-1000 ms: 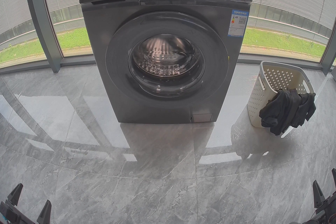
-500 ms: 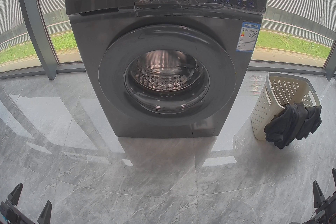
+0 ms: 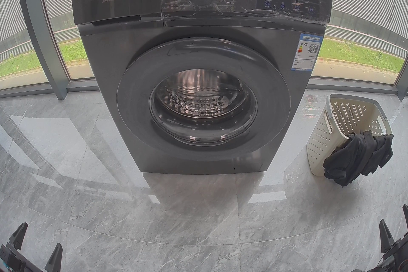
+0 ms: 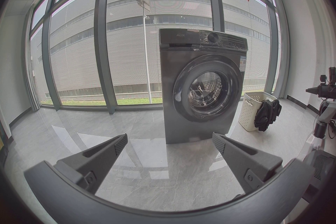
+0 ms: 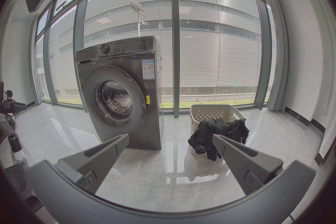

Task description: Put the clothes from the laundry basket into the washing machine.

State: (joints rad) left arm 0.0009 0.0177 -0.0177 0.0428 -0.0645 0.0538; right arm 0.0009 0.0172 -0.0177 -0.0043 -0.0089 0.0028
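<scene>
Left end effector (image 3: 39, 239), right end effector (image 3: 395, 219): wide open, empty; clothes (image 3: 357, 154) draped over laundry basket (image 3: 319, 141) rim, frame right.

Laundry basket (image 3: 318, 145) right of washing machine (image 3: 203, 73), clothes (image 3: 356, 154) over its front rim.

A dark grey front-loading washer (image 3: 199, 73) stands upright on a glossy marble floor (image 3: 170, 217). Its round door sits flush with the front, the steel drum shows through the glass, and clear film wraps the control panel. Near its right side, not touching it, a cream perforated basket (image 3: 318, 145) stands upright. Dark clothes (image 3: 357, 154) are draped over its near rim and hang down the outside.
</scene>
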